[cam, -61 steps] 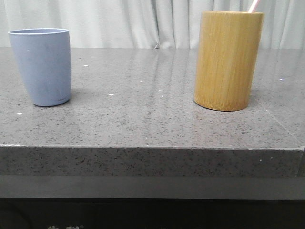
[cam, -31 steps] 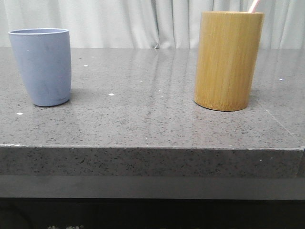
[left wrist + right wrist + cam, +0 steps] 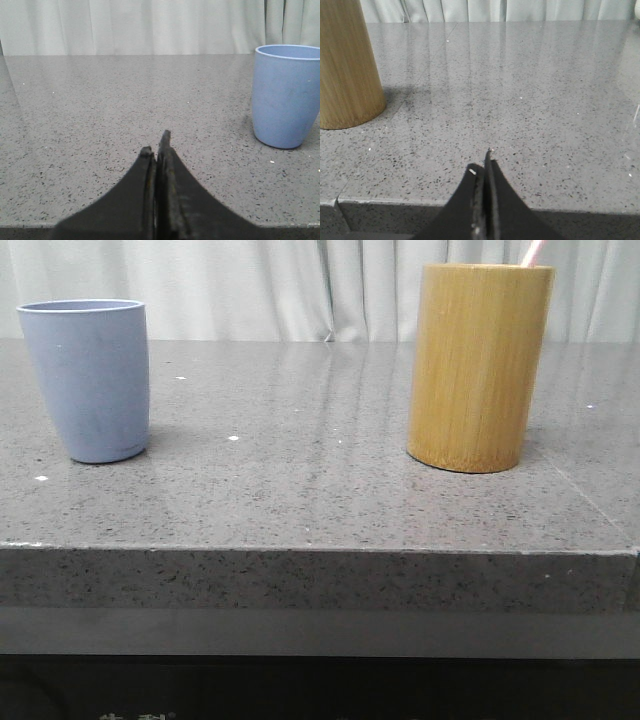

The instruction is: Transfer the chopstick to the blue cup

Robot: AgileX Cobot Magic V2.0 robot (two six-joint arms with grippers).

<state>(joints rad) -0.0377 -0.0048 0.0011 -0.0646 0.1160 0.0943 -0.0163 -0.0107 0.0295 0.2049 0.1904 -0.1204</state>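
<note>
The chopstick [image 3: 533,252] stands in the bamboo holder [image 3: 478,368] toward the table's [image 3: 320,490] right edge; the blue cup [image 3: 88,379] stands toward its left edge. Left end effector [image 3: 157,150] and right end effector [image 3: 485,167], fingers pressed together, hover at the near edge, apart from both.

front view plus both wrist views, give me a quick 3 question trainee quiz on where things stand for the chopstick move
1. True or false: the thin pale pink chopstick already stands in the matte pale blue tumbler cup.
2. Multiple choice: the jaws of the left gripper and right gripper are A) both open, B) both shut with nothing between them, C) left open, right shut.
3. Fill in: seen from the front, the tall tan bamboo cylinder holder stands to the ____ of the blue cup on the speckled grey stone table.

Key
1. False: its tip pokes out of the bamboo holder.
2. B
3. right
</note>
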